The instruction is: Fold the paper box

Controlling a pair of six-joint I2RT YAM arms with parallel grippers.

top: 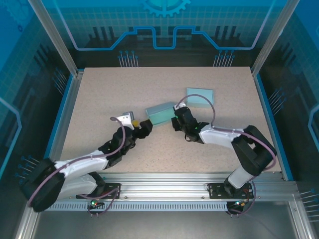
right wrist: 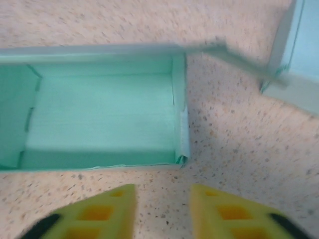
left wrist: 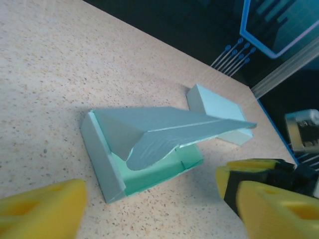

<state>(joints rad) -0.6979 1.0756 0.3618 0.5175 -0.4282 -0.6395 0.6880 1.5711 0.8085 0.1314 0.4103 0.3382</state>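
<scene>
L hand (left wrist: 149, 209) + R hand (right wrist: 162, 199) both spread, just off paper box (top: 160, 113) edges; wide tabletop (top: 114, 89) beyond.

top: high, from behind, looks down on table (top: 164, 149) | both wrists: low, close, share paper box (left wrist: 149, 134)

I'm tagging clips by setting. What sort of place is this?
Probably a lab or demo robot cell: a speckled table enclosed by aluminium framing and blue printed panels.
</scene>
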